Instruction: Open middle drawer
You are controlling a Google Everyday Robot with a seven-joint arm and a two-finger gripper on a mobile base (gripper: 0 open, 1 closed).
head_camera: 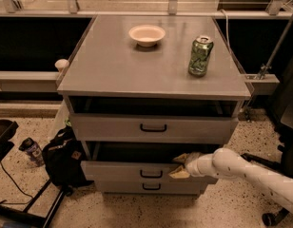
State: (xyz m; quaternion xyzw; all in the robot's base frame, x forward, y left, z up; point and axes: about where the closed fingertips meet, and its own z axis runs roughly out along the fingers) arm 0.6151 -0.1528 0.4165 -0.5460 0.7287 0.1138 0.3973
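Observation:
The grey cabinet (151,70) has three drawers. The middle drawer (118,171), with a small black bar handle (151,174), is pulled out a little and a dark gap shows above its front. My gripper (180,166) is at the top edge of this drawer's front, right of the handle. It is open: one tan finger (183,157) reaches over the edge into the drawer and the other lies against the front. My white arm (251,172) comes in from the lower right.
The top drawer (113,127) also stands slightly out; the lowest drawer (122,186) is closed. A white bowl (147,34) and a green can (200,56) stand on the cabinet top. A black backpack (63,158) and a bottle (31,151) lie on the floor at the left.

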